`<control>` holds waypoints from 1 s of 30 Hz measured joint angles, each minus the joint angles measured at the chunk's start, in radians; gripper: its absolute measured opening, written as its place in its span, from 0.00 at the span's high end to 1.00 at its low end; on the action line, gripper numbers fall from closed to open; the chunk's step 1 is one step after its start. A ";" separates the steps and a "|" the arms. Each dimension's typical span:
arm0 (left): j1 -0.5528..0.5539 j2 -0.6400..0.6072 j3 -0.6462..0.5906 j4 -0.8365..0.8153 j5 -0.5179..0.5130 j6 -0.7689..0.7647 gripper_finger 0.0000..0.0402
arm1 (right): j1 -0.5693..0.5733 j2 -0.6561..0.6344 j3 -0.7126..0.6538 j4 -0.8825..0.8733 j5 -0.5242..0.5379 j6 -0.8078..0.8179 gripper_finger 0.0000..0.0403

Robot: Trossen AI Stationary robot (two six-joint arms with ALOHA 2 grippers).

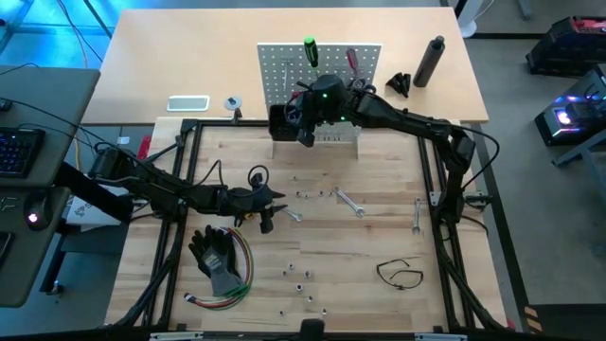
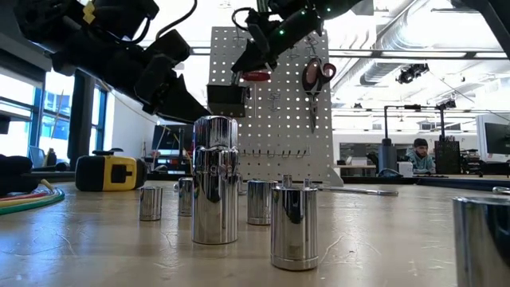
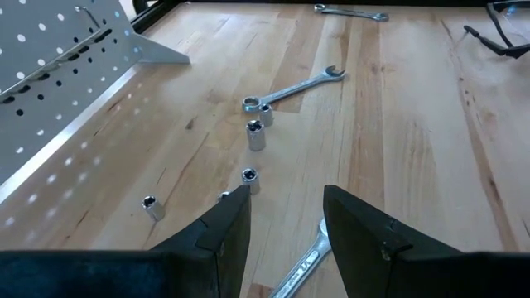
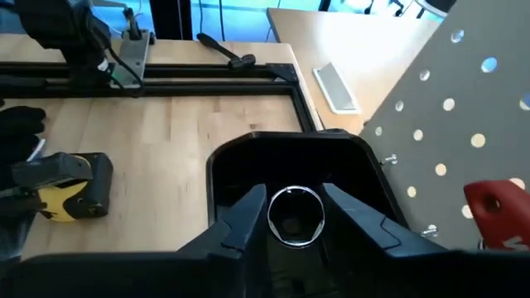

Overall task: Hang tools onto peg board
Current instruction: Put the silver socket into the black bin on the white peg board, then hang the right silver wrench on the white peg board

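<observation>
The peg board (image 1: 320, 80) stands upright at the far middle, and a green-handled screwdriver (image 1: 310, 52) and a red-handled tool (image 1: 350, 62) hang on it. A black bin (image 4: 294, 165) sits on its front. My right gripper (image 4: 295, 217) is over the bin, shut on a small silver socket (image 4: 295, 217). My left gripper (image 3: 286, 228) hovers open at the table's left middle, above a wrench (image 3: 302, 265) and loose sockets (image 3: 250, 178). The yellow tape measure (image 4: 70, 189) rests on the table near it. More wrenches (image 1: 350, 201) and a thin black loop (image 1: 400, 273) also lie on the table. My right gripper pinches the socket's round side wall (image 4: 273, 217) between its two fingertips. The fingers slant down toward the bin at the peg board's front. The socket's open end faces the wrist camera. It hangs clear, over the bin's opening.
Black gloves (image 1: 216, 254) and coloured wires (image 1: 239, 282) lie near the left front. Several chrome sockets (image 2: 215, 179) stand close to the near edge. A black bottle (image 1: 428, 62) and a phone (image 1: 187, 103) lie on the far table.
</observation>
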 joint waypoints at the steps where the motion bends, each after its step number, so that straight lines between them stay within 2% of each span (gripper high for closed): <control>1: 0.000 0.000 0.000 0.000 0.000 -0.002 0.63 | 0.000 0.000 0.000 0.000 0.007 0.000 0.74; 7: 0.000 0.000 0.000 0.000 0.000 -0.002 0.63 | 0.002 0.000 0.000 0.000 0.042 0.003 0.65; 17: 0.000 0.000 0.000 -0.001 0.000 -0.002 0.63 | 0.018 -0.001 0.000 -0.001 0.040 -0.012 0.57; 24: 0.000 0.000 0.000 -0.001 0.000 -0.002 0.63 | 0.067 -0.019 0.000 -0.018 0.048 -0.034 0.56; 30: 0.000 0.000 0.000 -0.002 0.000 -0.010 0.63 | 0.140 -0.081 0.000 -0.102 0.129 -0.082 0.56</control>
